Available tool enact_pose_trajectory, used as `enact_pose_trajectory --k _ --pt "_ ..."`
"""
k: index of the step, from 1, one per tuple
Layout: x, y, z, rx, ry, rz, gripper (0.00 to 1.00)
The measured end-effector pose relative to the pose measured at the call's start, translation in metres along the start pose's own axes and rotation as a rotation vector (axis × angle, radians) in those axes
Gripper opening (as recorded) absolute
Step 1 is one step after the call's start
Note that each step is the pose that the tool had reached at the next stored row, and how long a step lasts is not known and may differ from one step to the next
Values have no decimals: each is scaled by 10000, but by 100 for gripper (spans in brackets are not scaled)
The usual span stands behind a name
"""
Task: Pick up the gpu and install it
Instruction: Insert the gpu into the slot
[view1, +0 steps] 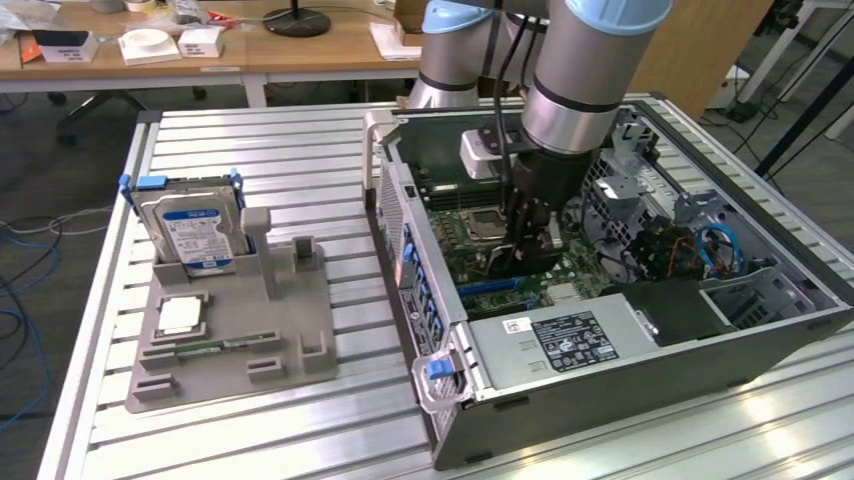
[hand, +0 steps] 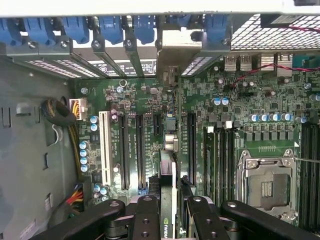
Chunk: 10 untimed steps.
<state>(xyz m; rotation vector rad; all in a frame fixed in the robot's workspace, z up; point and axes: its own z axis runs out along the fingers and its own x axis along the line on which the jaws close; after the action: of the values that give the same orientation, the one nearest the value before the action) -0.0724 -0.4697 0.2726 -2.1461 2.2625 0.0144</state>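
Note:
The gpu (hand: 168, 172) shows edge-on in the wrist view, a thin dark card whose grey metal bracket (hand: 176, 47) reaches the case's rear slot openings. My gripper (hand: 170, 202) is shut on it, one black finger on each face. The card stands upright over the motherboard's long expansion slots (hand: 191, 145); whether it is seated I cannot tell. In the exterior view the gripper (view1: 529, 238) reaches down into the open computer case (view1: 441, 300), with the dark gpu (view1: 514, 262) below it, just above the green board.
A power supply (view1: 567, 342) fills the case's near end, with drive cage and cables (view1: 714, 250) at the exterior view's right. The CPU socket (hand: 267, 186) lies beside the slots. A grey holder (view1: 240, 340) at the exterior view's left carries a hard drive (view1: 198, 232), a chip (view1: 180, 316) and a memory stick (view1: 214, 347).

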Motion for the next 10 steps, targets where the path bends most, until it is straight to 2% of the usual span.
enact_pose_trajectory --k 10 --pt "2 52 32 -1 3 2 26"
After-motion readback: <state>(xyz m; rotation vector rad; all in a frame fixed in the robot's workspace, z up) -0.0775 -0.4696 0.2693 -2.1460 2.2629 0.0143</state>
